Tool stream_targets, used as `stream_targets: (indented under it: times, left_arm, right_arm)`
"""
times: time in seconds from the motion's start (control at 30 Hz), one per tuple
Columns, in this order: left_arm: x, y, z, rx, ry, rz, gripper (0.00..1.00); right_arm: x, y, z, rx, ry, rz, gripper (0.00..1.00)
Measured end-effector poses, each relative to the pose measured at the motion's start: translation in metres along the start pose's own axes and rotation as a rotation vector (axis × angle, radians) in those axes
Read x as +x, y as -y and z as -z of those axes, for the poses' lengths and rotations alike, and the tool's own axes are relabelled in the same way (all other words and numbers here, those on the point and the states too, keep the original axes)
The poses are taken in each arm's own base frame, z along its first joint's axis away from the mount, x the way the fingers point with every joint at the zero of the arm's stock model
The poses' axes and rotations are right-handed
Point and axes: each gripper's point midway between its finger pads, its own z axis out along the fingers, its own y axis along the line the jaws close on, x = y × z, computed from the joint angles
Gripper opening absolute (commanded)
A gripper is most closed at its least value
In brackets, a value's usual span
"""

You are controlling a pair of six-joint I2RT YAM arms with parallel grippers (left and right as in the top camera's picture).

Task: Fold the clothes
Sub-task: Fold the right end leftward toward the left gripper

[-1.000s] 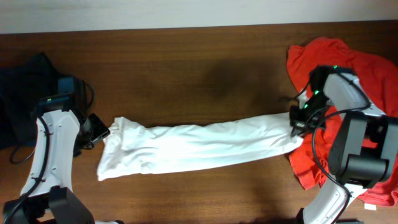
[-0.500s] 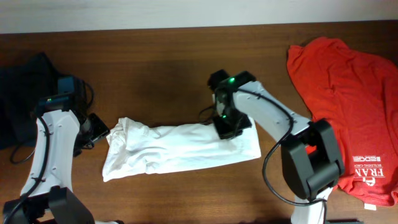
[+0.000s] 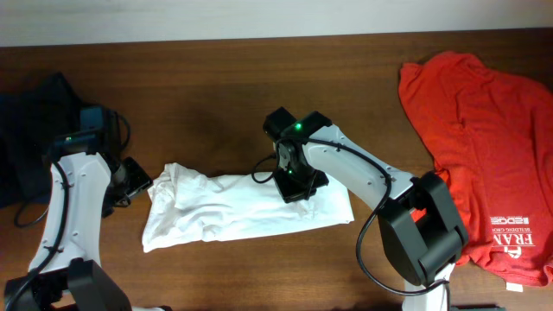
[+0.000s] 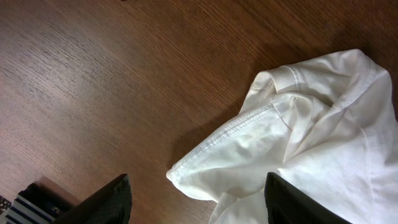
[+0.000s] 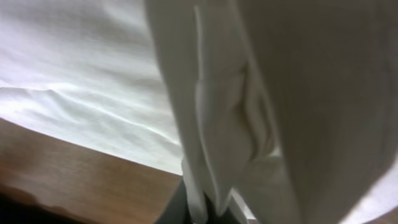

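Note:
The white T-shirt lies in a long strip across the middle of the table, its right end folded back over itself. My right gripper is shut on that folded end and holds it over the shirt's middle; in the right wrist view the white cloth hangs from the jaws. My left gripper is open at the shirt's left end, its fingers hovering above the table just left of the cloth. The red T-shirt lies at the right. A dark navy garment lies at the far left.
A dark cable trails by the left arm's base. The red shirt has white lettering near the table's front right. Bare wood runs along the back.
My right gripper has carried the shirt's right end from the red shirt leftward over the white shirt, doubling it. The left arm has not moved.

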Motion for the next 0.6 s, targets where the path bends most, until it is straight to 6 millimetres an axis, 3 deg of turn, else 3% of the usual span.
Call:
stream_targets:
  times: [0.3, 0.33, 0.43, 0.47, 0.6]
  left_arm:
    - [0.000, 0.000, 0.000, 0.000, 0.000, 0.000, 0.68]
    - [0.000, 0.000, 0.000, 0.000, 0.000, 0.000, 0.68]
    - [0.000, 0.000, 0.000, 0.000, 0.000, 0.000, 0.68]
    - [0.000, 0.000, 0.000, 0.000, 0.000, 0.000, 0.68]
    - [0.000, 0.000, 0.000, 0.000, 0.000, 0.000, 0.68]
  right_arm:
    - [0.012, -0.005, 0.000, -0.032, -0.052, -0.009, 0.04]
    - [0.012, -0.005, 0.000, -0.036, -0.053, -0.010, 0.09]
    - [0.013, -0.007, 0.000, -0.041, -0.055, -0.008, 0.45]
    - [0.012, -0.009, 0.000, -0.045, -0.053, -0.004, 0.50]
    - [0.009, -0.020, -0.002, -0.060, -0.031, 0.023, 0.51]
